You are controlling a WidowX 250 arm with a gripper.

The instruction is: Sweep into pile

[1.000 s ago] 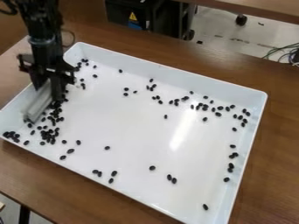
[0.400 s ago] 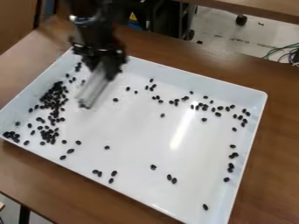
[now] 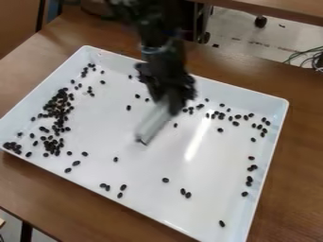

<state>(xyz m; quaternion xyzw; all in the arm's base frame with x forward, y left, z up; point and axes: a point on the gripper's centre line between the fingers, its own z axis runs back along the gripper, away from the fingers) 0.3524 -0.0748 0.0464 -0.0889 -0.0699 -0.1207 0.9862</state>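
While the end effector (image 3: 169, 98) hangs over the white tray (image 3: 151, 163), it has hold of a pale sweeping tool (image 3: 153, 122) — the fingers are closed on its upper part, and the tool leans, with its lower end near the tray's middle. Many black beans (image 3: 58, 106) lie in a dense cluster toward the left of the view; others are scattered along the far and right sides — and several near the front wall.

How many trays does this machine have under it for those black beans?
1: a big, rectangular white tray, on the brown wooden table beneath the black gripper. Its rim shows nearly all round, so I see no second one.
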